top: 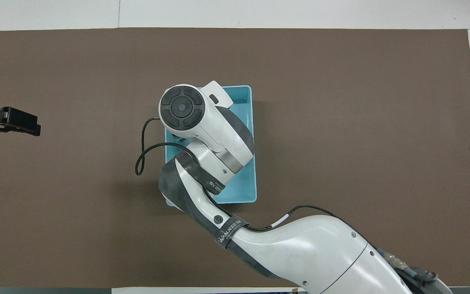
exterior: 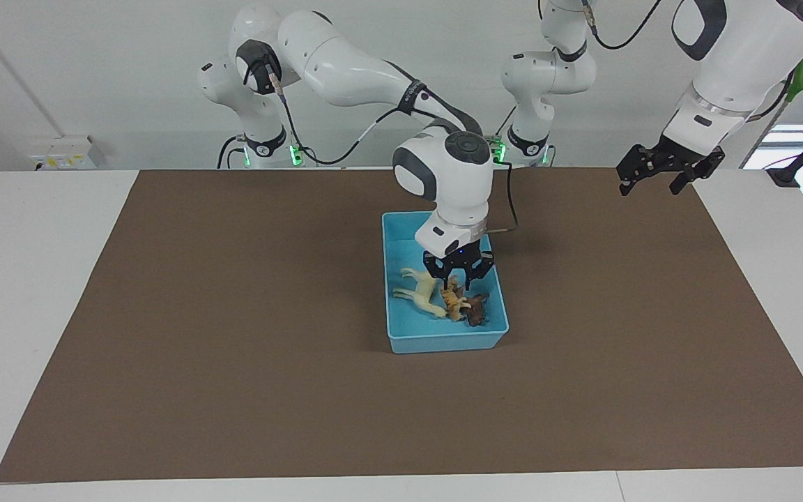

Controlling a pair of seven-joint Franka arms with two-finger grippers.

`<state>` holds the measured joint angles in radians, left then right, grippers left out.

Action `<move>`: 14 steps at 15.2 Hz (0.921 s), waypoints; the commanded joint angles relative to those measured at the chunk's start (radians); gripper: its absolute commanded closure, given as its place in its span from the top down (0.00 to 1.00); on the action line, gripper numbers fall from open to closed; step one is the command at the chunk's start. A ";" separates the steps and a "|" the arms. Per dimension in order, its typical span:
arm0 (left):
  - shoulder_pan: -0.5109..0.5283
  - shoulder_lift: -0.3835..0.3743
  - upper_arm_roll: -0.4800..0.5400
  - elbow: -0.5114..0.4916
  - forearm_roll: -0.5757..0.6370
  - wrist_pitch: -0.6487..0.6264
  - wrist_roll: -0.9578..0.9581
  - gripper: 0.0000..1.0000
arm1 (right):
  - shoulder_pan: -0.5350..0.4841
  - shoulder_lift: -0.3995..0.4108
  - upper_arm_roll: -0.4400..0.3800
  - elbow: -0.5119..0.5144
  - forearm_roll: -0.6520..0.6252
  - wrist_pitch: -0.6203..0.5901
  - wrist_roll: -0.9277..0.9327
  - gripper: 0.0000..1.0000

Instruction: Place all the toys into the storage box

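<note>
The light blue storage box (exterior: pixel 401 240) stands mid-table; in the overhead view the box (top: pixel 244 122) is mostly covered by the right arm. In its end farther from the robots lie the cream-yellow horse-like toy (exterior: pixel 419 293), the tan spotted cat (exterior: pixel 452 301) and the brown lion (exterior: pixel 475 311), close together. The panda is not in view. My right gripper (exterior: pixel 457 281) hangs low inside the box just above the cat, fingers apart. My left gripper (exterior: pixel 652 187) waits open in the air at the left arm's end of the table, also seen in the overhead view (top: pixel 10 122).
A brown mat (exterior: pixel 234 335) covers most of the white table (exterior: pixel 25 279). A black cable (top: pixel 141 159) loops off the right arm's wrist beside the box.
</note>
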<state>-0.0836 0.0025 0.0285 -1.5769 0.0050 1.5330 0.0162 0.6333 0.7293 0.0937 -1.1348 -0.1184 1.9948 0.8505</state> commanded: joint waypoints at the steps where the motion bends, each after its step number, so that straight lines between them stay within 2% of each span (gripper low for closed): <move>1: 0.005 -0.029 -0.001 -0.035 -0.011 0.018 0.013 1.00 | -0.006 0.010 0.003 0.013 -0.020 0.007 0.010 0.61; 3: 0.005 -0.029 -0.001 -0.035 -0.011 0.018 0.013 1.00 | -0.015 0.010 0.001 0.018 -0.021 -0.017 0.007 0.63; 4: 0.005 -0.029 -0.001 -0.035 -0.011 0.018 0.013 1.00 | -0.024 0.007 0.000 0.021 -0.024 -0.031 0.007 0.67; 7: 0.005 -0.029 -0.001 -0.035 -0.011 0.018 0.013 1.00 | -0.072 -0.042 0.000 0.014 -0.027 -0.037 -0.008 0.99; 9: 0.005 -0.029 -0.001 -0.035 -0.011 0.018 0.013 1.00 | -0.113 -0.088 0.001 -0.009 -0.026 -0.103 -0.085 1.00; 14: 0.005 -0.029 -0.001 -0.035 -0.011 0.018 0.013 1.00 | -0.263 -0.344 0.003 -0.176 -0.010 -0.264 -0.328 1.00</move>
<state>-0.0836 0.0025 0.0285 -1.5769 0.0050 1.5330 0.0162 0.4350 0.5251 0.0824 -1.1551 -0.1356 1.7539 0.6151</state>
